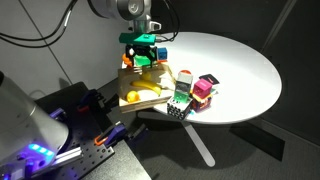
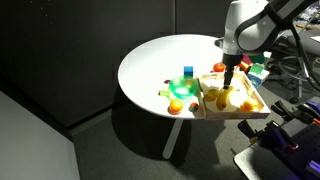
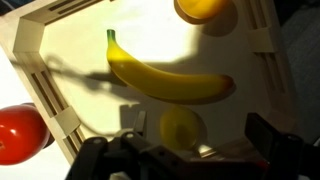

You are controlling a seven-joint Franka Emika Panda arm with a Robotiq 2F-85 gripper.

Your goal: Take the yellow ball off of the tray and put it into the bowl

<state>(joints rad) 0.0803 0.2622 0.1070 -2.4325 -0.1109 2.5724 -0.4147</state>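
The yellow ball (image 3: 183,128) is below the gripper (image 3: 198,138), whose jaws are being held spread (clear above it). It is lying in the tray (image 3: 60,40), at 6 o'clock of the banana (image 3: 165,80). In an exterior view the bowl (image 2: 184,90) is sitting at the tray's 9 o'clock.

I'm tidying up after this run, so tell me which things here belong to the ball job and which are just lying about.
Job: yellow ball, tray, green bowl, claw.
Lying about: banana, tomato, orange ball, blue cube.
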